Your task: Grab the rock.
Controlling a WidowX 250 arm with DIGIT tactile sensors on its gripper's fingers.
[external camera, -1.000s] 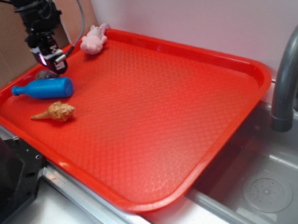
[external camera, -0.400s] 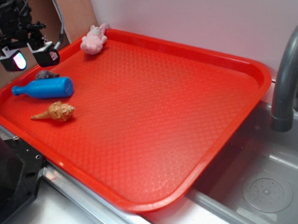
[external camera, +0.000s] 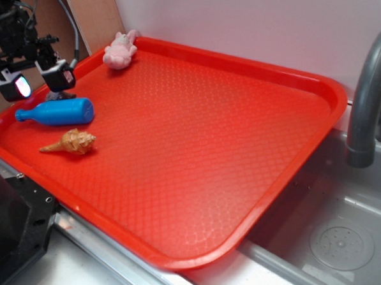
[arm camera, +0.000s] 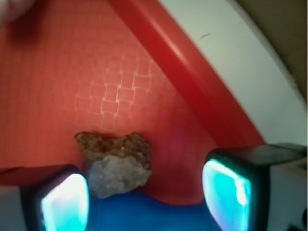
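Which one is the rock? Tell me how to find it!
Look at the big red tray and go to its far left corner. There, right behind the blue bottle and under the open tool, sits the rock. It is small, lumpy and grey-brown, not pointy like the tan seashell.

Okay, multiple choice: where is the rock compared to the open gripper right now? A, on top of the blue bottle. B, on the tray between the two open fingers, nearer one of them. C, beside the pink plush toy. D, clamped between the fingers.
B: in the wrist view the rock lies on the tray in the open gripper, nearer one finger.
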